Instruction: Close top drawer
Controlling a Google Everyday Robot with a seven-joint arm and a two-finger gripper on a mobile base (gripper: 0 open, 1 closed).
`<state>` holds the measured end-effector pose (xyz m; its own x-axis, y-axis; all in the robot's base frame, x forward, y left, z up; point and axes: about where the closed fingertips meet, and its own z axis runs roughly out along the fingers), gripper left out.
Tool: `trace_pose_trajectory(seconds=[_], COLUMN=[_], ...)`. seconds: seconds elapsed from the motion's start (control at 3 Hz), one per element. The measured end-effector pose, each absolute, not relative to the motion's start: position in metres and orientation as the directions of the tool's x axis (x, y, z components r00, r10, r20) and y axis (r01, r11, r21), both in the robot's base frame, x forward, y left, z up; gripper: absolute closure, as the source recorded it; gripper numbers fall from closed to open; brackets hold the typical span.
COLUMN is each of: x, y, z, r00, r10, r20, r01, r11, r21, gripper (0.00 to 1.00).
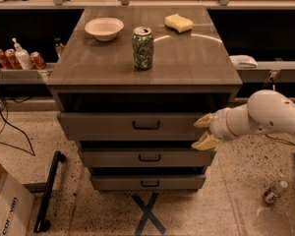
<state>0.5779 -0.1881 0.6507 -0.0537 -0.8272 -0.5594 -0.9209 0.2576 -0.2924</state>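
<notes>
Camera view is showing the hand [205, 132] sitting at the right end of the top drawer [113, 126], well away from its centre handle [146, 126]. Its two fingers [202, 121] are spread apart, one above the other, and their tips appear to be touching the drawer front. Nothing is being pinched.

The top drawer is standing partly out of the cabinet, with a dark gap lying open above its front. Closing is judged not yet complete. The middle drawer [146, 158] and the bottom drawer [148, 183] are sitting stepped below it.

On the bench [196, 58] a green can [143, 47], a white bowl [104, 28] and a yellow sponge [178, 22] are resting.

Risks being noted:
- An off-centre push could be skewing the drawer and binding its runners.
- The lower finger is hanging near the middle drawer's upper edge and could be snagging there.
- A hard stop could be toppling the can.
</notes>
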Motion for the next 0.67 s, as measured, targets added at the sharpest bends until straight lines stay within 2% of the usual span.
trace_pose_trajectory(seconds=[0.33, 0.67], x=[0.5781, 0.5781], y=[-0.187, -0.187], z=[0.6499, 0.6499], r00=[-0.053, -0.053], r10=[-0.827, -0.827], r20=[-0.56, -0.56], r01=[-0.922, -0.922], r11=[0.256, 0.256], r21=[-0.291, -0.291], gripper=[0.0, 0.0])
